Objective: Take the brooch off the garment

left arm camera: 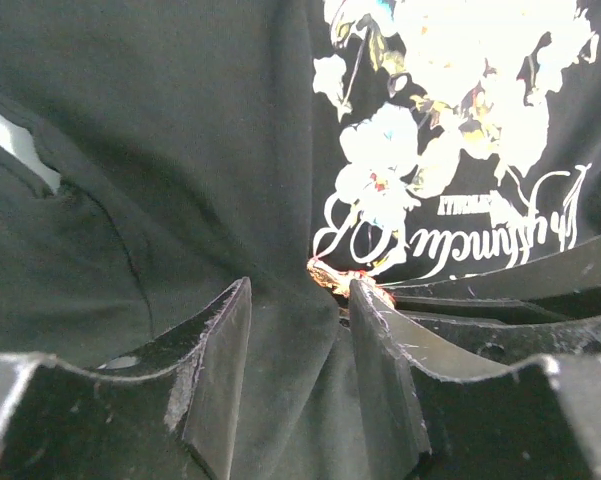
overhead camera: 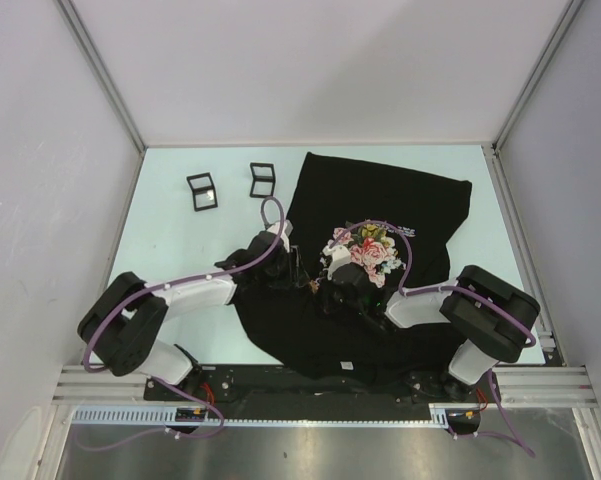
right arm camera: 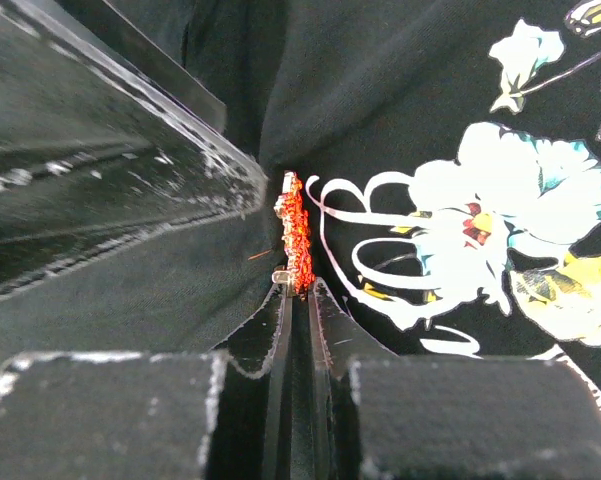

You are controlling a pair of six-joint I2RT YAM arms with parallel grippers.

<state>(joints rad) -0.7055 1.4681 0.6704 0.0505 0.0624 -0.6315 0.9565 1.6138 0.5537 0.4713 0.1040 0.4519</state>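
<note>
Over at the far left of the smooth, pale table (overhead camera: 170, 240) stand two small black square frames (overhead camera: 202, 191). Toward the middle, my left gripper (left arm camera: 300, 290) hangs with its scuffed matte-black jaws apart, straddling a raised fold of the garment (overhead camera: 380, 200), a soft black T-shirt lying rumpled across the table. Just beside its right finger sits the brooch (right arm camera: 295, 230), a narrow, glittery red-orange strip standing edge-on in the cloth. My right gripper (right arm camera: 298, 292) is pinched together on its lower end. Further right lie printed pale roses (right arm camera: 520, 200) over looping white script (right arm camera: 350, 220).
</note>
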